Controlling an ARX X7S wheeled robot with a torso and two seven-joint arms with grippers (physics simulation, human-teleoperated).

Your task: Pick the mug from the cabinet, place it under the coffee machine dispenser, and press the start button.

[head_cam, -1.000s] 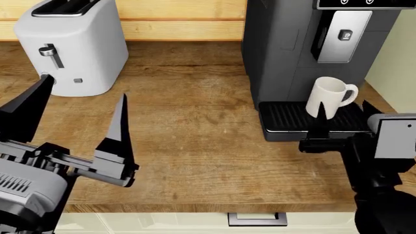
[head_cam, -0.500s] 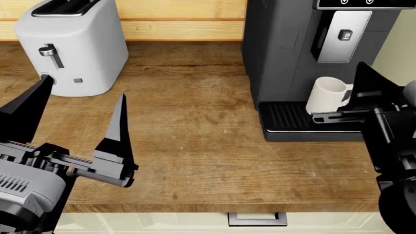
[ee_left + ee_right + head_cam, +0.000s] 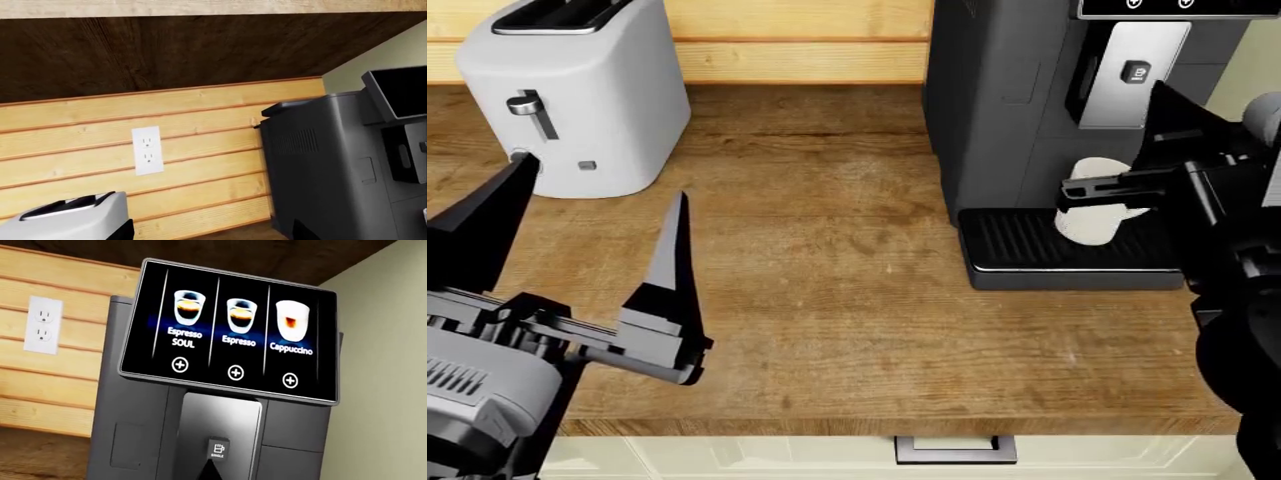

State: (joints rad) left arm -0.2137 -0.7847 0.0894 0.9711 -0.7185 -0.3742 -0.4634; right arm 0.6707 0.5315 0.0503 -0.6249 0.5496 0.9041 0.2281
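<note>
The white mug (image 3: 1088, 222) stands upright on the ribbed black tray (image 3: 1021, 240), under the silver coffee machine dispenser (image 3: 1132, 50). My right gripper (image 3: 1158, 95) is raised in front of the machine and crosses the mug's upper part in the head view. In the right wrist view its fingers show as one dark point (image 3: 212, 471) just below the dark square button (image 3: 217, 449) marked SINGLE on the dispenser (image 3: 220, 420), so it is shut and empty. Above sits a touchscreen (image 3: 230, 335) with three drinks. My left gripper (image 3: 601, 185) hangs open and empty by the toaster.
A boxy white toaster (image 3: 574, 95) stands at the back left of the wooden counter (image 3: 827, 290). A wall outlet (image 3: 147, 150) is on the plank wall between the toaster and the coffee machine (image 3: 333, 165). A drawer handle (image 3: 954, 450) sits below the counter's front edge.
My right gripper rose from in front of the tray to the dispenser's height, close to the button. The mug stayed on the tray. The left arm has not moved.
</note>
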